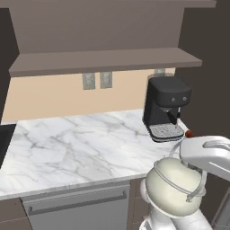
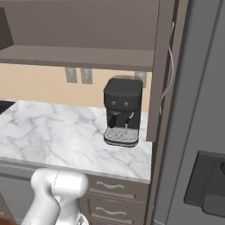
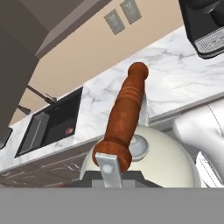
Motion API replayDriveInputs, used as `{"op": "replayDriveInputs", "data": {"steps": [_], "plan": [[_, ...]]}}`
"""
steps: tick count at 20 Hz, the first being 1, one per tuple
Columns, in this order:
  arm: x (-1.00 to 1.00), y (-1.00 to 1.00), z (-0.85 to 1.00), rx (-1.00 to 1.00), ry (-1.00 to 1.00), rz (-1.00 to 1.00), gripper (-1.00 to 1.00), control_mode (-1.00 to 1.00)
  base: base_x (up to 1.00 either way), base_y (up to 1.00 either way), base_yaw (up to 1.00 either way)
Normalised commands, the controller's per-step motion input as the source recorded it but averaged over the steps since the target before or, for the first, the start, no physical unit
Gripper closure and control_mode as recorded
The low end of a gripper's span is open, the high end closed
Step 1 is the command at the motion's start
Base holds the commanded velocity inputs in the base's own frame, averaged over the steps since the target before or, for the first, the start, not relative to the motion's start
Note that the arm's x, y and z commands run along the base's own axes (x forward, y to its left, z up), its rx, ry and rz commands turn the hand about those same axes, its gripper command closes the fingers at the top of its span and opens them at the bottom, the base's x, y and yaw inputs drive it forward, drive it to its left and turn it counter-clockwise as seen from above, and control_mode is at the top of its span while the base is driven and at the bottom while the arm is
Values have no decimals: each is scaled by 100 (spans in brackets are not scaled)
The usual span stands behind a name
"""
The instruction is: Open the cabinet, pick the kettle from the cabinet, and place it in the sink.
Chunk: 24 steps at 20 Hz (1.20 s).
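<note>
The kettle (image 1: pixel 173 186) is a squat, rounded, cream-white pot with a domed lid and a small silver knob on top. A reddish-brown turned handle (image 3: pixel 124 120), ribbed near its middle, arches over the lid on silver brackets. In the hand view the handle rises straight up from the gripper (image 3: pixel 114 175), whose fingers are clamped together on its near end, with the cream body just beyond them. In the left base view the kettle hangs off the end of the arm, in the air in front of the counter (image 1: pixel 76 148) edge, tilted, with a thin silver bail curving across its side.

Beyond the fingers, past the kettle, lies the marble counter. The sink (image 3: pixel 52 124), a black recessed basin, is set into it up and to the left of the fingers, well apart from the kettle. The coffee machine (image 1: pixel 165 108) stands on the counter to the upper right of the fingers. The cabinet (image 2: pixel 163 66) door is swung open beside the machine, its long silver handle showing.
</note>
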Motion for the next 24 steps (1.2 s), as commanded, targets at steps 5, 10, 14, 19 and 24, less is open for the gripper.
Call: {"op": "replayDriveInputs", "data": {"steps": [5, 10, 14, 19, 24], "plan": [[-40, -16, 0, 2, 3, 0, 100, -100, 0, 0, 0], [-50, -10, -3, 2, 0, 0, 100, -100, 0, 0, 0], [-33, -2, -7, 2, 2, 0, 100, 100, -13, -1, 0], [0, 0, 0, 0, 0, 0, 100, 100, -71, -9, 0], [0, 0, 0, 0, 0, 0, 100, 100, -79, 0, 0]]}}
